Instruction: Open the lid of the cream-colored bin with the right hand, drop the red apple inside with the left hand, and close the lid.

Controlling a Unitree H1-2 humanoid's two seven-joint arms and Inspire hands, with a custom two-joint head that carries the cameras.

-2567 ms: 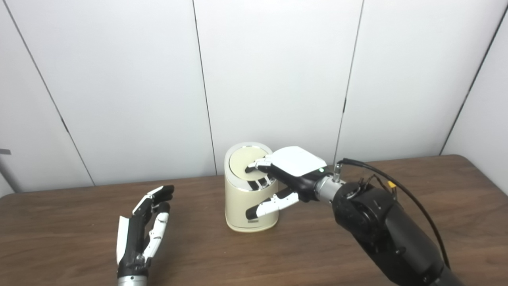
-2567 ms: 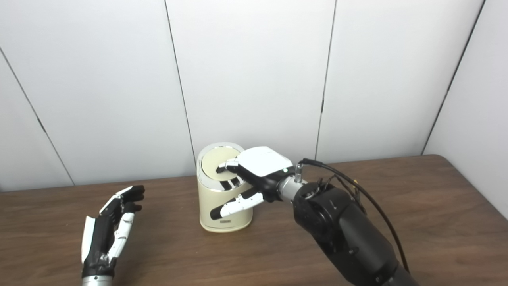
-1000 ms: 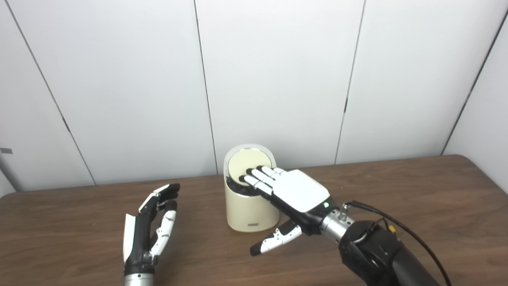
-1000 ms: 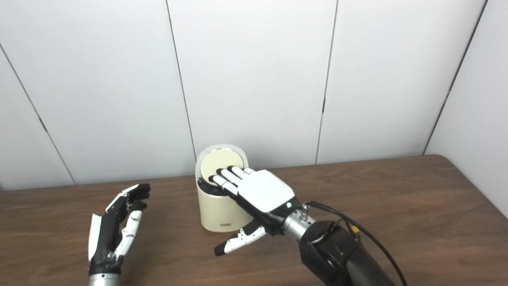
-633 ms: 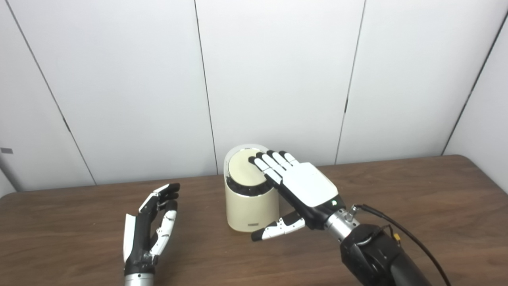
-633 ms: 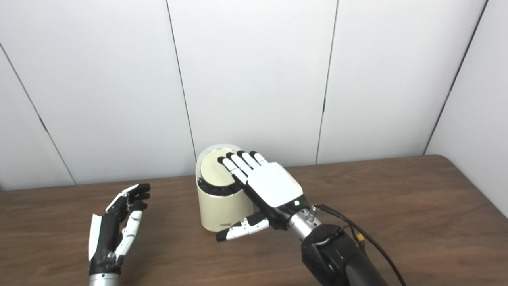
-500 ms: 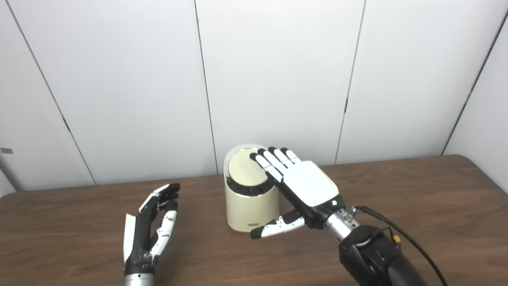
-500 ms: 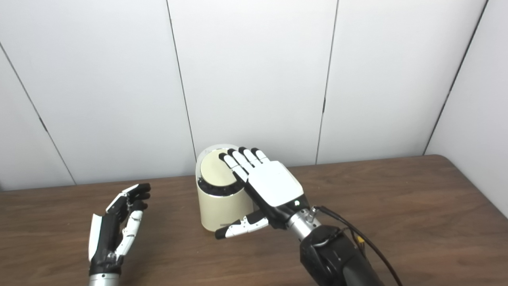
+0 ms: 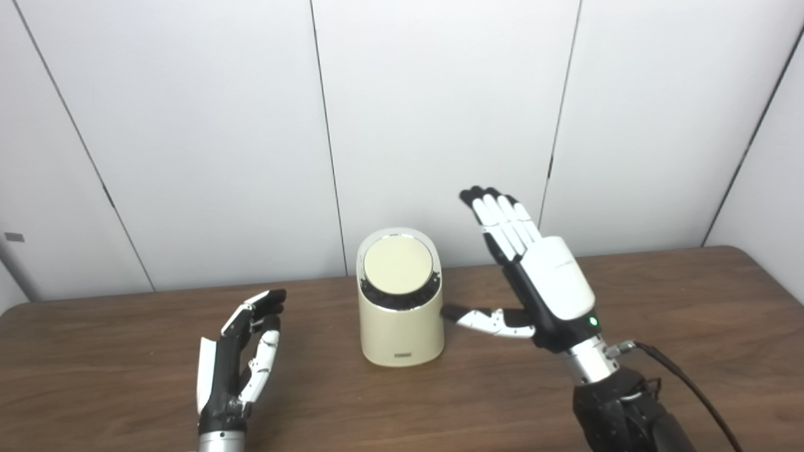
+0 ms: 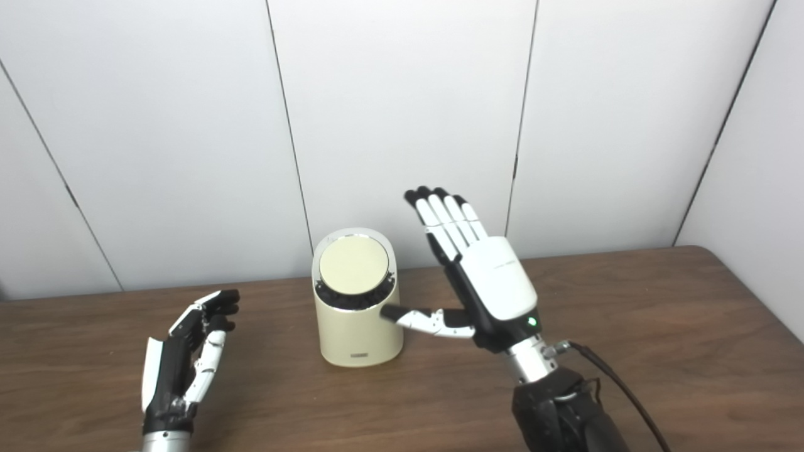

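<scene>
The cream-colored bin (image 9: 397, 334) stands at the middle back of the table. Its round lid (image 9: 398, 264) is tilted up toward me, with a dark gap under its front edge. My right hand (image 9: 541, 284) is open and empty, raised to the right of the bin with fingers pointing up. Its thumb tip reaches toward the bin's upper right side; I cannot tell whether it touches. My left hand (image 9: 241, 353) is open and empty, low on the left and apart from the bin. No red apple is in view.
The brown wooden table (image 9: 659, 301) runs across the view, with white wall panels close behind the bin. A black cable (image 9: 684, 383) trails from my right wrist.
My right hand has lifted off the lid and swung up and to the right, fingers now upright. The lid stays tilted up. My left hand has not moved.
</scene>
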